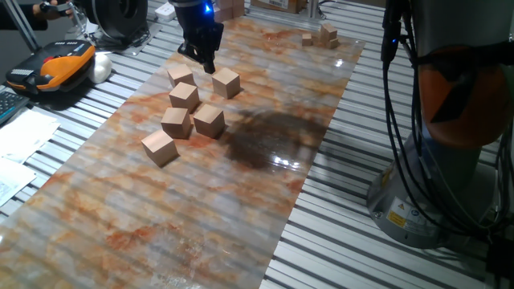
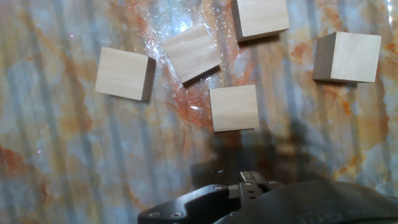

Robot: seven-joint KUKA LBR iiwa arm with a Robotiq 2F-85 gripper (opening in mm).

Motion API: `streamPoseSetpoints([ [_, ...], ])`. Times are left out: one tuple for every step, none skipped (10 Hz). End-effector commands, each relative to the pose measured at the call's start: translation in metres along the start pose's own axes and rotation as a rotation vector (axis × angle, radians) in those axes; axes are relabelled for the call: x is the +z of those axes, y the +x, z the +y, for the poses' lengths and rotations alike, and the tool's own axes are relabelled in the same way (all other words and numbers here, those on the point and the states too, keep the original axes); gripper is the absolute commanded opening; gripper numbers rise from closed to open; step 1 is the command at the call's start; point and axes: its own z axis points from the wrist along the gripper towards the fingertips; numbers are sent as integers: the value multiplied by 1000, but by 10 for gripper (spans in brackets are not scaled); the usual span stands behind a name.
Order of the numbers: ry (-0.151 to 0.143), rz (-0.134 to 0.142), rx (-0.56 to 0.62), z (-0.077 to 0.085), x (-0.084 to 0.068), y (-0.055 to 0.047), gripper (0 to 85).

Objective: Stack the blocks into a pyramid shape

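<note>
Six light-tan wooden blocks lie loose and flat on the marbled mat, none stacked. In the fixed view they are at the far left, far right, middle, then and nearest. My gripper hangs above the mat between the two far blocks, touching none. Its fingers taper to one dark tip with nothing between them. The hand view shows several of the blocks. Only the black gripper body shows at the bottom.
A heap of smaller wooden pieces sits at the mat's far right corner. A dark wet-looking patch lies right of the blocks. An orange and black tool and papers lie on the slatted table at left. The robot base stands at right.
</note>
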Motion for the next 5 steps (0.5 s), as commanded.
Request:
streamPoseSetpoints([
  [0,0,0,0,0,0,0],
  [-2,-1,0,0,0,0,0],
  [0,-3,2,0,0,0,0],
  [6,-7,5,0,0,0,0],
  [7,-7,8,1,0,-1,0],
])
